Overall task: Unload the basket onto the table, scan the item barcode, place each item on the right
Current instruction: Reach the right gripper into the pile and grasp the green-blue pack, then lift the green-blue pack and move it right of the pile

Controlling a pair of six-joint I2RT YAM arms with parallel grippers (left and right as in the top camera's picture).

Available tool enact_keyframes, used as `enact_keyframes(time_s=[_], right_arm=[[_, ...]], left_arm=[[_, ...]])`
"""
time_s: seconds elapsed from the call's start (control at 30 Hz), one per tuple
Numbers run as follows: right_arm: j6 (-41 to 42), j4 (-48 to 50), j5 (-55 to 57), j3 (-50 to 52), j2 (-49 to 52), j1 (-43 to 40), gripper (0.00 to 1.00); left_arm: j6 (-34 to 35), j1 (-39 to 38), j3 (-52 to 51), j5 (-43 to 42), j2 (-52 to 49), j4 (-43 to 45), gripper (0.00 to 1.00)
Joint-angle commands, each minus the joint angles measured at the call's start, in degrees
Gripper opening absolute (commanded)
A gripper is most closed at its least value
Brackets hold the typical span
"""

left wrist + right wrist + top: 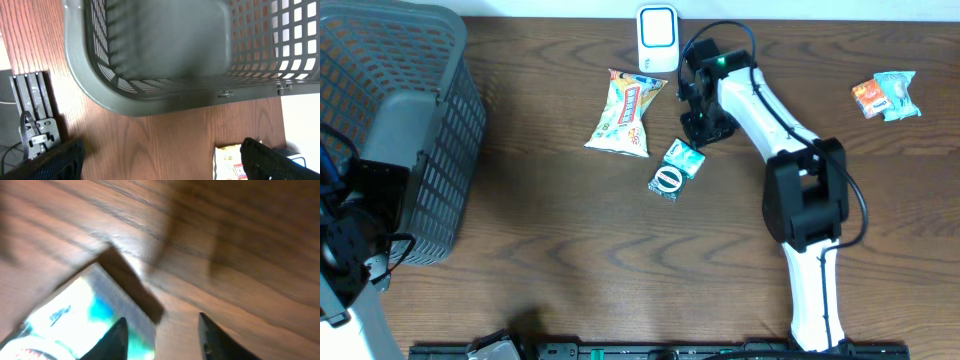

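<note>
Looking down on the right gripper (704, 122) hanging over the wooden table (570, 270), just beside the upper right corner of the teal packet (677, 167). Gripping nothing: showing, in the right wrist view, both dark fingertips (116, 339) standing apart with the teal packet's edge reaching into the gap and bare wood in the rest. Lying flat toward one side of that gap, the teal packet, its near edge passing close by the fingertip on that side; blurring too heavily there to tell whether fingertip and wrapper are touching. Resting face up in the overhead view, a round white-ringed mark at its lower end, with the snack bag (625, 112) near on its upper left and not touching it. Standing at the far edge of the table, beyond the snack bag, the scanner (658, 38), a white upright unit, well apart from the teal packet. Hanging at the left side, the left gripper (162, 162), jaws spread wide and holding nothing, facing the rim of the grey basket (90, 85). Peeking in at the bottom of that view, a corner of the snack bag. Sitting far off at the right, two small packets (887, 96) side by side.
</note>
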State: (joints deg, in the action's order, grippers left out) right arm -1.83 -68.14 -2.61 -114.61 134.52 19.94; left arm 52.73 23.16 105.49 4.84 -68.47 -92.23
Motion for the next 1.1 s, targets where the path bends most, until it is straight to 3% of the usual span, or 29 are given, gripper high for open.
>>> enact_keyframes(time_s=[0.0,0.07,0.3,0.67,0.77,0.9,1.0,1.07], right_arm=[[-1.70,0.07,0.94,-0.04,-6.69,-0.09,0.45],[-3.41,0.42,-0.44,-0.04,-7.15,-0.07,0.56],[-19.02,-2.95,-12.85,0.04,-5.73,-0.02,0.57],[-22.27,-2.86,-13.49,0.04,2.60,-0.79,0.56],[-22.29,-2.97,-15.98,0.04,5.09,-0.96,0.45],[-22.23,-3.65,-17.68,0.04,6.71,-1.22,0.16],[-21.99,-4.70,-17.68,-0.26,6.45,-1.22,0.01],[-20.96,-6.25,-17.73,-1.16,5.99,-1.22,0.01]], left_arm=[[0.31,0.28,0.37,0.55,0.00,-2.69,0.98],[0.31,0.28,0.37,0.55,0.00,-2.69,0.98],[0.31,0.28,0.37,0.55,0.00,-2.69,0.98],[0.31,0.28,0.37,0.55,0.00,-2.69,0.98],[0.31,0.28,0.37,0.55,0.00,-2.69,0.98],[0.31,0.28,0.37,0.55,0.00,-2.69,0.97],[0.31,0.28,0.37,0.55,0.00,-2.69,0.98],[0.31,0.28,0.37,0.55,0.00,-2.69,0.98]])
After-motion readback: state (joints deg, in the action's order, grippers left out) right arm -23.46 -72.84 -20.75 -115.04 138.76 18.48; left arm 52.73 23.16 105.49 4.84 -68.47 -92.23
